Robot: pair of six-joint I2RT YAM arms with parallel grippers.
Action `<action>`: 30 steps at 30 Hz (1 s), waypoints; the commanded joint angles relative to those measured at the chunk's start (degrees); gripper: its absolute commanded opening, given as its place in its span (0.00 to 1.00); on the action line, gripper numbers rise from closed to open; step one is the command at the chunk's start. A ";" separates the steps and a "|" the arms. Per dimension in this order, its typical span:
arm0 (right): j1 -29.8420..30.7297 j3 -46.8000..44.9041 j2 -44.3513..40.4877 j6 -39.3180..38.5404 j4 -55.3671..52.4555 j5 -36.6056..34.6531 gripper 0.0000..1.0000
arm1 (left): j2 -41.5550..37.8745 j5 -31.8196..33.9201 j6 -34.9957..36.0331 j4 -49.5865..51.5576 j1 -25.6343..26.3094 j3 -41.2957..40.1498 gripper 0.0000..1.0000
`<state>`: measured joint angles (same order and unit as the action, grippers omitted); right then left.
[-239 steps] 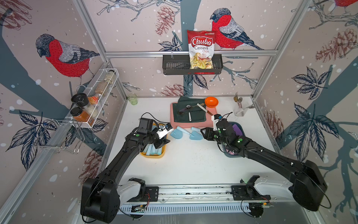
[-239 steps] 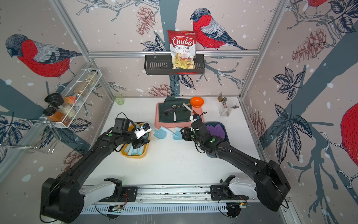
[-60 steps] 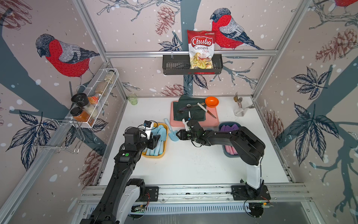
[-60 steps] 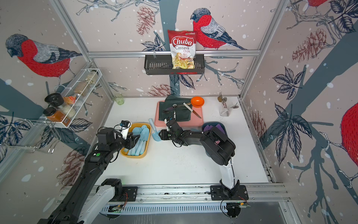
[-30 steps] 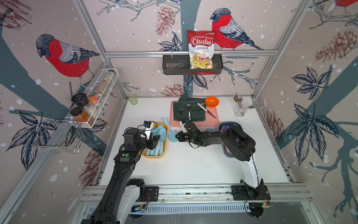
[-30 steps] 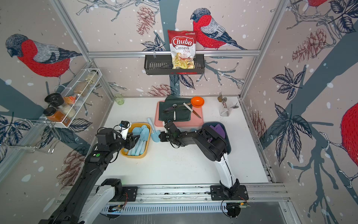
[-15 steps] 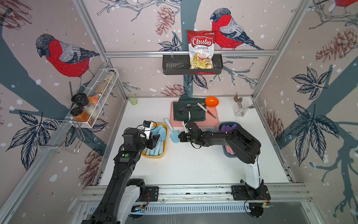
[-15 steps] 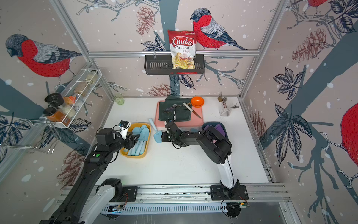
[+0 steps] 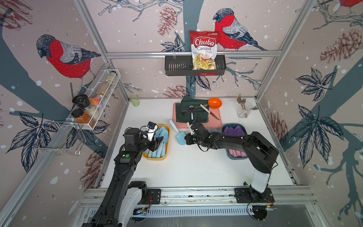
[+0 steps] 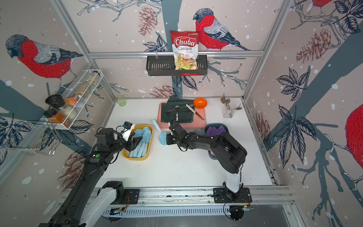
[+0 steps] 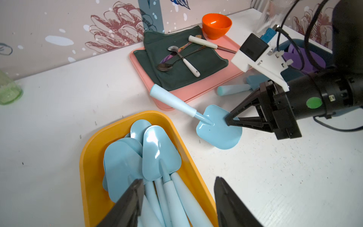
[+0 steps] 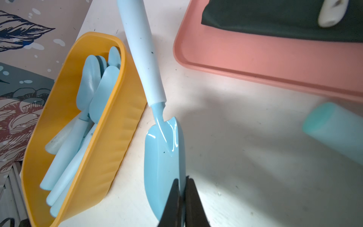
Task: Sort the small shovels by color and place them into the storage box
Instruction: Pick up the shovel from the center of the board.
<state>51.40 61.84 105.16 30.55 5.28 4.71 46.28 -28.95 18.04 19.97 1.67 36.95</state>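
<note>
Overall light blue, the shovel (image 12: 163, 157) has a glossy scooped blade.

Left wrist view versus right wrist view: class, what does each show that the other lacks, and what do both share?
Only left wrist: the orange plastic bowl, the green translucent cup, purple shovel blades. Only right wrist: the ribbed outer wall of the yellow storage box. Both: the right gripper shut on the light blue plastic shovel, the pink tray.
</note>
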 commanded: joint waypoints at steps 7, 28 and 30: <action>0.16 2.11 -6.76 -9.37 -14.53 2.58 0.00 | 8.08 -15.76 35.03 18.23 0.46 12.51 0.60; -1.92 9.50 -11.81 -16.15 -37.27 19.31 0.00 | 27.13 -3.92 81.27 30.67 17.75 26.90 0.54; -2.26 9.67 -12.08 -16.07 -37.31 20.19 0.00 | 28.00 -1.96 81.20 28.99 18.92 26.18 0.52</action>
<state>49.41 70.91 93.71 14.96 -31.70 21.63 73.49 -34.13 96.77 50.68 19.49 63.70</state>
